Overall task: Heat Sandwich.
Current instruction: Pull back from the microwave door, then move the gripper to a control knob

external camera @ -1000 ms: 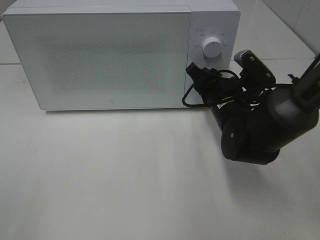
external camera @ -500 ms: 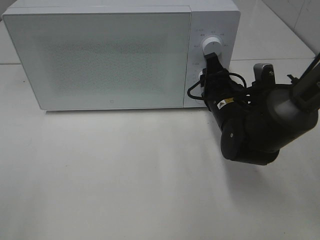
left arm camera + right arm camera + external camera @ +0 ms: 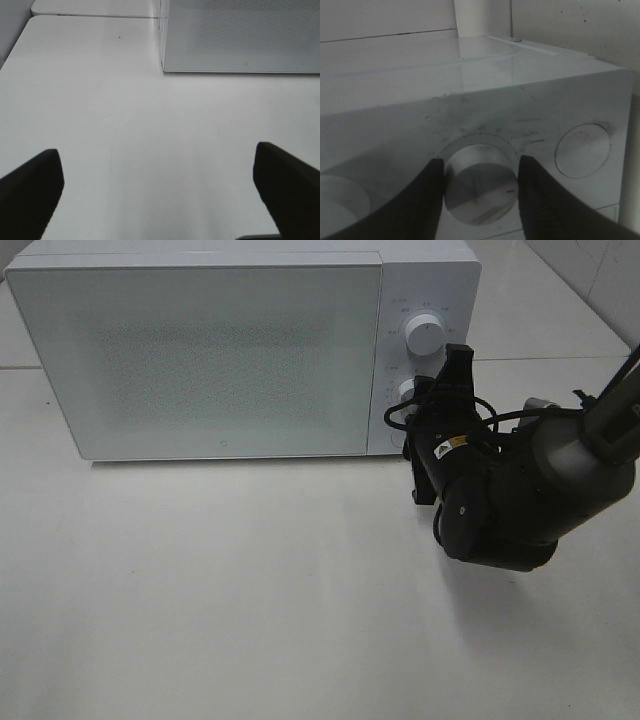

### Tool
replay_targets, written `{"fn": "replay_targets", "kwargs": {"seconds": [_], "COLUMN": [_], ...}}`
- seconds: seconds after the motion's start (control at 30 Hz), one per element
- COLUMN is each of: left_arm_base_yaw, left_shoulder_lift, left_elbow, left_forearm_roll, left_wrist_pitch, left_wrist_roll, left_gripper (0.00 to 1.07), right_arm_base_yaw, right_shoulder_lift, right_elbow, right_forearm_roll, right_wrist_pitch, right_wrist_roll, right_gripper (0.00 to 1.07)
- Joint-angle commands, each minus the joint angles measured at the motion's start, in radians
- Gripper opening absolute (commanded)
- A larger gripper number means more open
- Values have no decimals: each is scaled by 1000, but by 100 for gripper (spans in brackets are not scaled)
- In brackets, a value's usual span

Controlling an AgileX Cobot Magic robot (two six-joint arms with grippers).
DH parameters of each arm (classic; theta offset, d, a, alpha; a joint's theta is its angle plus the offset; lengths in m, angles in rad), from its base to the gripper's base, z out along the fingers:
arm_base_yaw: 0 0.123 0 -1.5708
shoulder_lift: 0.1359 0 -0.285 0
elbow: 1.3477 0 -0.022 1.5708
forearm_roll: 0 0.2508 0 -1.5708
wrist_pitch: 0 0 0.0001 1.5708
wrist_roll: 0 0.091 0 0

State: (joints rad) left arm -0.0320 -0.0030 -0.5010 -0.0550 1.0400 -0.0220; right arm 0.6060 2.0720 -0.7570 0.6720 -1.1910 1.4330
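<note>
A white microwave (image 3: 200, 350) stands on a pale, smooth table (image 3: 250, 590) with its door shut. The door's panel is frosted and speckled, so the sandwich shows in no view; we judge it is inside.

The right gripper (image 3: 481, 166) reaches to the control panel. Its matte black fingers (image 3: 420, 200) hug both sides of the lower knob (image 3: 480, 182), apparently clamped on it, though the close view is dim. The knob is round and slick, with a small red mark below a ring of fine ticks.

To set the heating well, we would turn about the knob's own centre, holding firmly so the smooth rim cannot slip, and watch the mark.

The left gripper (image 3: 160, 192) hangs spread wide over bare table, holding nothing.
</note>
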Motion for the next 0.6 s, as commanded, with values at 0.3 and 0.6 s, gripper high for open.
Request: {"fn": "replay_targets", "kwargs": {"seconds": [0.3, 0.6], "left_arm_base_yaw": [1, 1], "left_shoulder_lift": [-27, -27], "left_elbow": [4, 4], "left_forearm_roll": [-9, -9], "left_wrist_pitch": [-8, -8], "left_wrist_roll": [-5, -5], "left_gripper": [98, 98], "right_arm_base_yaw": [-2, -2], "right_shoulder_lift": [-6, -6], "right_elbow": [-4, -4], "right_forearm_roll": [17, -8], "right_wrist_pitch": [-94, -94], "right_wrist_roll": [61, 42], "right_gripper": [7, 12]}}
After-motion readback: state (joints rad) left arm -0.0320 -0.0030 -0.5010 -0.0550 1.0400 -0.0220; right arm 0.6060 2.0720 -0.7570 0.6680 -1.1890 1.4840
